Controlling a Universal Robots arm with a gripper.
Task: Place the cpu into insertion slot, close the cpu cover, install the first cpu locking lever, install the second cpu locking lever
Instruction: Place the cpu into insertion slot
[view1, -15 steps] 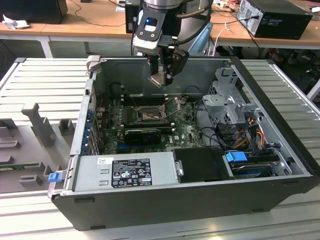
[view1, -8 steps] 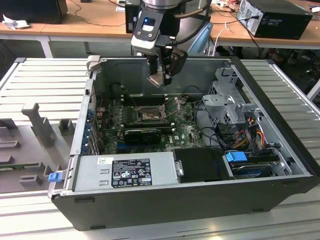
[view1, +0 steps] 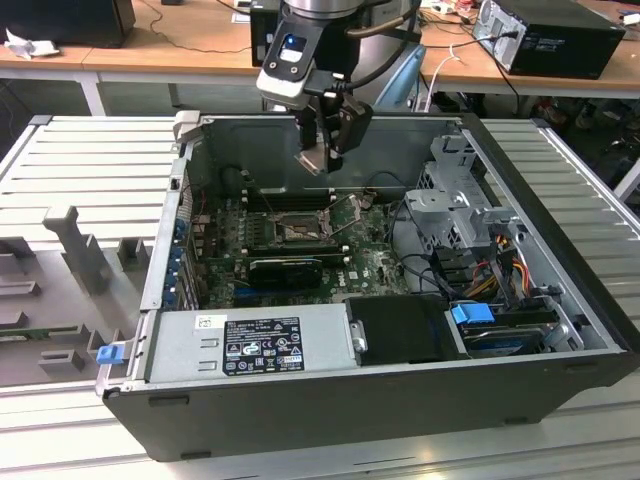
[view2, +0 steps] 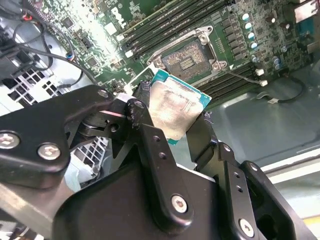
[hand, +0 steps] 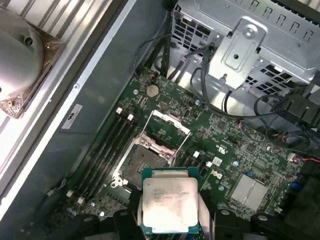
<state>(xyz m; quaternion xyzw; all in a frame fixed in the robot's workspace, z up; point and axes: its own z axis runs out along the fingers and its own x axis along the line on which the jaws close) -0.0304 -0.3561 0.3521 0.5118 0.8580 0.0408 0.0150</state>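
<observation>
My gripper (view1: 325, 150) hangs above the open computer case, shut on the cpu (view1: 314, 159). In both wrist views the cpu (view2: 176, 109) (hand: 170, 204) shows its dull silvery top and green edge, pinched between black fingers (view2: 150, 145). The insertion slot (view1: 298, 231) (view2: 187, 56) (hand: 141, 166) lies bare on the green motherboard (hand: 235, 150), below the cpu and apart from it. Beside the slot, the cpu cover (hand: 165, 131) (view1: 347, 208) stands tilted up.
Dark memory slots (hand: 107, 150) run alongside the socket. A metal drive cage (view1: 455, 205) with loose cables (hand: 210, 85) fills one side of the case, a grey power supply (view1: 250, 345) the front. A finned heat sink (hand: 248, 191) sits on the board. Slatted table (view1: 90, 160) surrounds the case.
</observation>
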